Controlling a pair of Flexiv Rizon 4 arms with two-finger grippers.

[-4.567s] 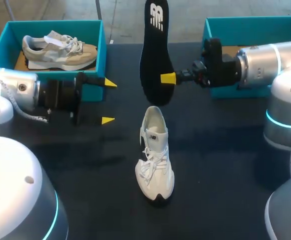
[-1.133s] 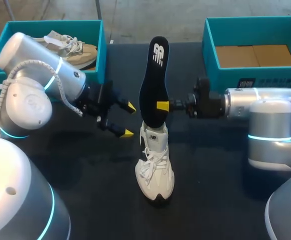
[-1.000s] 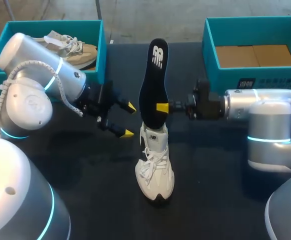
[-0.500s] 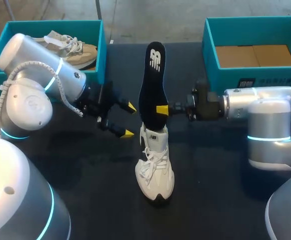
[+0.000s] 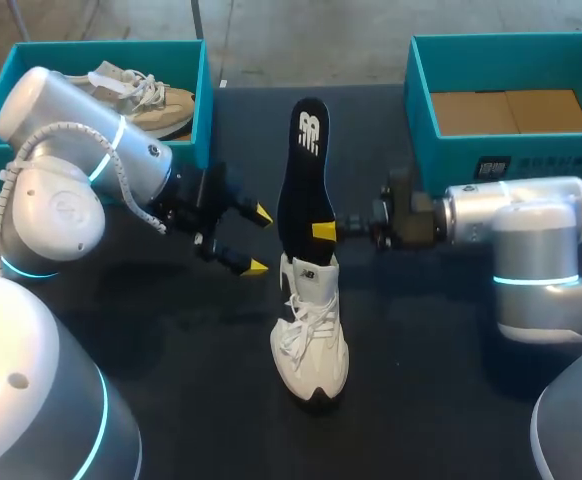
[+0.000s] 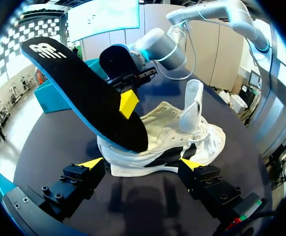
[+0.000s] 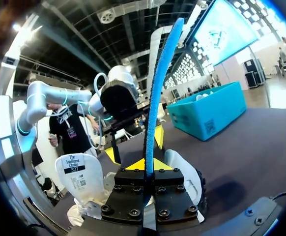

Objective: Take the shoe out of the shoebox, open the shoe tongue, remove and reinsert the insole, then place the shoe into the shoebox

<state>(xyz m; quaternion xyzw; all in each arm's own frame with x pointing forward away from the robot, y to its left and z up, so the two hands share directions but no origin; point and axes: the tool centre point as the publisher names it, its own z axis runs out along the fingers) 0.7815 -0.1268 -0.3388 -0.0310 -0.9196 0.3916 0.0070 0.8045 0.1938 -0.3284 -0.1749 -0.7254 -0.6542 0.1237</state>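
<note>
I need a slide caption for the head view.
The right jaws hold the black insole upright, lower end at the opening of the white shoe; the open left jaws stand beside it.

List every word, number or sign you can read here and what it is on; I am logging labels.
None reads clearly enough to quote.
On the insole: a white logo mark near its upper end, no legible words.
On the tongue label of the shoe: lines of print, too small to read.
On the front label of the right box: too blurred to read.
</note>
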